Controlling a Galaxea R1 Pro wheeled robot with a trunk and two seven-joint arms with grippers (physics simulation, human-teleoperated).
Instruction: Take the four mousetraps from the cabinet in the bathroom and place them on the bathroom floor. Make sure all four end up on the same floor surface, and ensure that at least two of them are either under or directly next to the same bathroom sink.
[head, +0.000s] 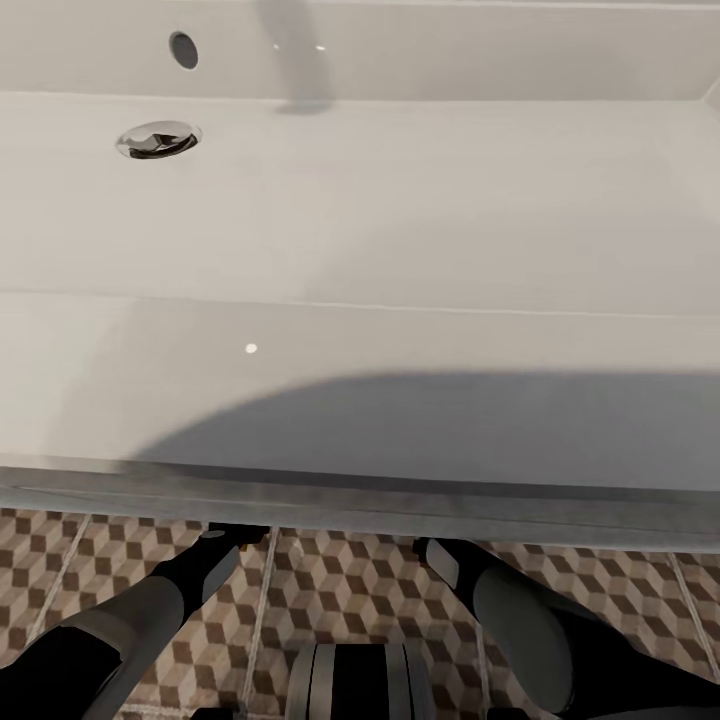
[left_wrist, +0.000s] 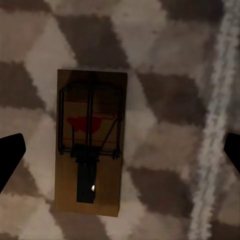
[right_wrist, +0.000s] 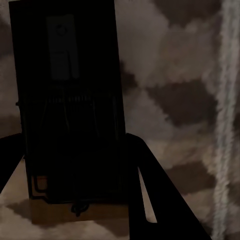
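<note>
A tan mousetrap with dark metal parts lies flat on the cube-patterned bathroom floor. My left gripper hangs open above it, its dark fingertips far apart and off the board. A second mousetrap, dark in shadow, sits close to the right wrist camera between the fingers of my right gripper, which is shut on it just above the tiles. From the head view, both forearms reach under the front edge of the white bathroom sink.
The sink's chrome drain and overflow hole are at the far left of the basin. Its grey front rim overhangs the arms. Pale grout lines cross the floor tiles.
</note>
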